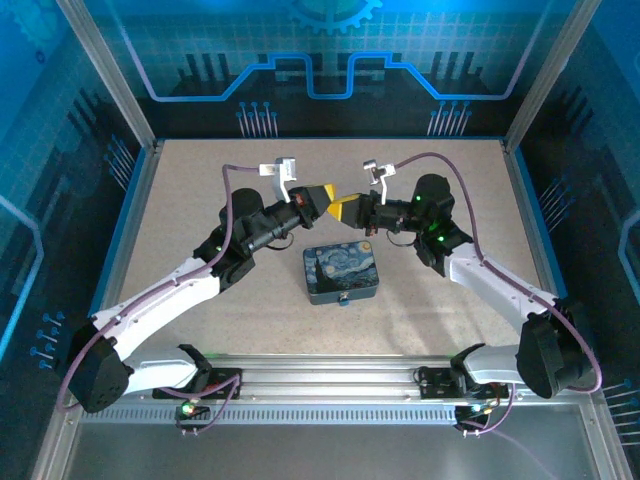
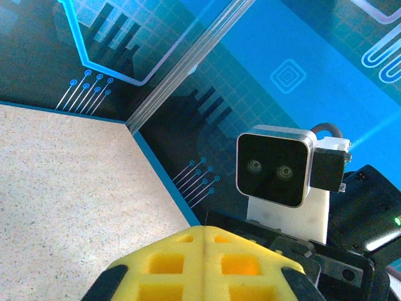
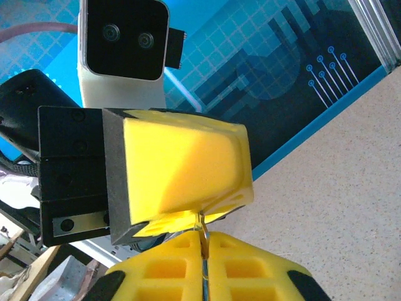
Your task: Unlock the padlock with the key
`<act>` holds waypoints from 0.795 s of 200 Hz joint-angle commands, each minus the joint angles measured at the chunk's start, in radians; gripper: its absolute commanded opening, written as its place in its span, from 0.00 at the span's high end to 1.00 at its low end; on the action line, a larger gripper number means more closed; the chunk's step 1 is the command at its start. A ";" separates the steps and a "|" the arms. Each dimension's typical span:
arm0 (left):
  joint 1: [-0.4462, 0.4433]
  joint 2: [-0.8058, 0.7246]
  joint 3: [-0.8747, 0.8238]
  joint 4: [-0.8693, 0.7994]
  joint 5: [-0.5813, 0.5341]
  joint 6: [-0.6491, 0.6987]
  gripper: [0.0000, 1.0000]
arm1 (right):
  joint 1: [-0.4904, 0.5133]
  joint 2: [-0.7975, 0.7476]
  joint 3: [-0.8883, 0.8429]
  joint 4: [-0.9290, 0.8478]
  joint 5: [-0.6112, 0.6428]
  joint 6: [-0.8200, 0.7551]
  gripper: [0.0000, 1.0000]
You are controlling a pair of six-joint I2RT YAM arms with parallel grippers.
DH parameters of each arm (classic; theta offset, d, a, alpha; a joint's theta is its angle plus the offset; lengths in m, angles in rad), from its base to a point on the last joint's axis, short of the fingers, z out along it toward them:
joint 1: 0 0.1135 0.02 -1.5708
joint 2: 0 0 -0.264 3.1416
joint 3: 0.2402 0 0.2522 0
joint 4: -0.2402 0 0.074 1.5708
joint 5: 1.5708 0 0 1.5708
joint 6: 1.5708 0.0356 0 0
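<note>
Padlock: a tiny bluish-dark speck touching the middle of the near edge of the Starry Night tin, which lies flat mid-worktop. It is too small from overhead to tell whether the shackle is closed or whether it hangs on the tin's clasp. Nothing is near it; both arms meet in the air beyond the tin, tips almost nose to nose. Right hand: clenched, yellow pads tight together, with a thin metal sliver poking out of the seam, which I take for the key. Its free end reaches the lower edge of the left hand's pads. Left hand: also clenched, pressed shut along a straight seam; I cannot tell whether it pinches the key too or merely touches it. It reads to me as a pass or re-grip of the key between the two hands, not an attempt at the lock. Progress, as I judge it: early. Done: key off the worktop and held. Left: settle the key in one hand with enough blade showing, bring it down to the padlock, find the keyhole, insert, turn, free the shackle. Padlock untouched, well apart from both hands. The spare hand will likely have to steady lock or tin.
</note>
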 commanded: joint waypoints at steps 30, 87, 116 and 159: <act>-0.006 -0.035 -0.013 0.037 -0.003 -0.008 0.91 | 0.008 -0.020 0.020 -0.086 0.036 -0.053 1.00; 0.001 -0.103 -0.006 -0.100 -0.081 0.078 0.39 | -0.044 -0.094 0.006 -0.338 0.096 -0.192 1.00; 0.012 -0.147 -0.010 -0.260 -0.154 0.099 0.23 | -0.094 -0.153 -0.001 -0.525 0.163 -0.285 1.00; 0.015 -0.122 -0.001 -0.536 -0.177 0.077 0.18 | -0.162 -0.203 0.031 -0.849 0.391 -0.397 1.00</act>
